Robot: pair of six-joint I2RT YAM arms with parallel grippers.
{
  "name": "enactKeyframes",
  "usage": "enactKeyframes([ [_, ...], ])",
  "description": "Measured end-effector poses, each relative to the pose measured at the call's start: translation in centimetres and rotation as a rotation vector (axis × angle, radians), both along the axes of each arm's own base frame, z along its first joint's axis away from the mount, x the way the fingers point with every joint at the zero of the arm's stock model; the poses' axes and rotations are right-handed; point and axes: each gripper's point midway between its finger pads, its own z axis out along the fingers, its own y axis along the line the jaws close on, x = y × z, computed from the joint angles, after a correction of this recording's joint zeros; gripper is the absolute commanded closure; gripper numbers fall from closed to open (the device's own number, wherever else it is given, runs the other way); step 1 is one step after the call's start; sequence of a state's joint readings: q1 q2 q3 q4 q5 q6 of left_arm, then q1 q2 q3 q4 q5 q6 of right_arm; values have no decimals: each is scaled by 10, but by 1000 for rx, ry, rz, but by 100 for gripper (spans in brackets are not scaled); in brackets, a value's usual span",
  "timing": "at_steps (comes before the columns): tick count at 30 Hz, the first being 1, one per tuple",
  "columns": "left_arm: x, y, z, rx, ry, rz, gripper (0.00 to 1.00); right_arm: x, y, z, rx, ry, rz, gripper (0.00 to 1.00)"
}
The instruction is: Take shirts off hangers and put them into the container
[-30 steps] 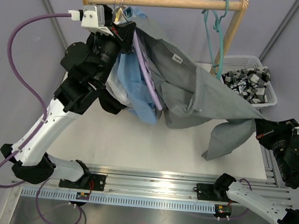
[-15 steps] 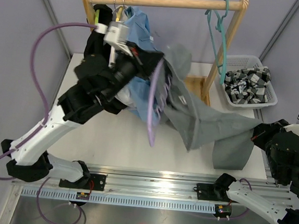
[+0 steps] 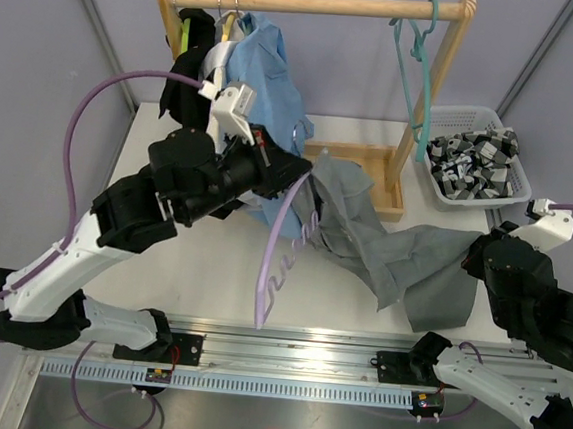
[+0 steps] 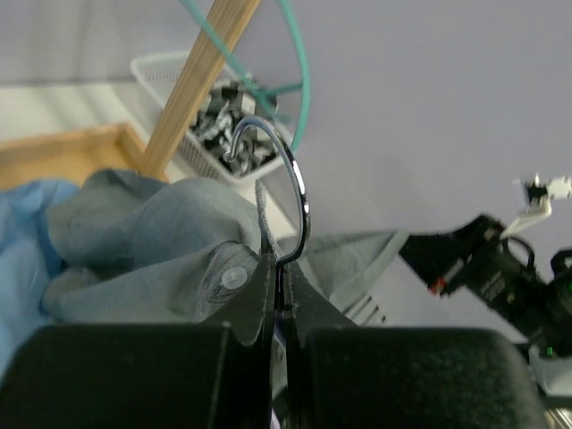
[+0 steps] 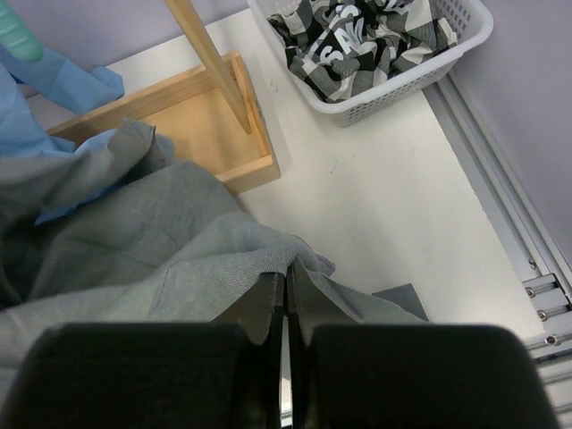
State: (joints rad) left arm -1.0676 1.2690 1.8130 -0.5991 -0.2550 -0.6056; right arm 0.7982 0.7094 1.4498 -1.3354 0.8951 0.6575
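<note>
My left gripper (image 3: 298,178) (image 4: 279,264) is shut on the metal hook (image 4: 298,183) of the lilac hanger (image 3: 274,259), which dangles clear of the rail above the table. The grey shirt (image 3: 384,245) (image 4: 147,237) still clings to that hanger and stretches right to my right gripper (image 3: 476,255) (image 5: 286,273), which is shut on its edge (image 5: 223,259). The white container (image 3: 501,192) (image 5: 420,76) at the right holds the black-and-white checked shirt (image 3: 477,161) (image 5: 357,36). A light blue shirt (image 3: 263,77) and a black one (image 3: 189,70) hang on the rail.
The wooden rail (image 3: 315,3) stands on a wooden base (image 3: 371,172) (image 5: 210,121) beside the container. An empty teal hanger (image 3: 420,76) (image 4: 300,71) hangs at the rail's right end. A metal track (image 3: 294,361) runs along the near edge.
My left gripper has come down and forward from the rail, carrying the lilac hanger. The grey shirt has sagged onto the table. My right gripper has come down a little, still pinching the cloth.
</note>
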Motion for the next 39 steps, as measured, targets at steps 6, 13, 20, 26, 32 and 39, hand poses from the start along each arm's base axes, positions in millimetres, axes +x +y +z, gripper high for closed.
enactKeyframes([
  [6,-38,27,-75,126,186,-40,100,9,8,2,-13,-11,13,100],
  [13,-96,18,-138,319,342,-232,100,19,21,-4,-32,4,34,100],
  [20,-121,28,-112,356,356,-339,100,21,22,-4,-46,7,31,100],
  [26,-139,54,-80,320,320,-401,100,23,13,-2,-77,-6,-20,100],
  [32,-156,75,-95,392,383,-442,100,29,5,-2,-156,9,-87,100],
  [39,-170,103,-54,246,302,-485,100,37,9,-9,-213,44,-122,100],
])
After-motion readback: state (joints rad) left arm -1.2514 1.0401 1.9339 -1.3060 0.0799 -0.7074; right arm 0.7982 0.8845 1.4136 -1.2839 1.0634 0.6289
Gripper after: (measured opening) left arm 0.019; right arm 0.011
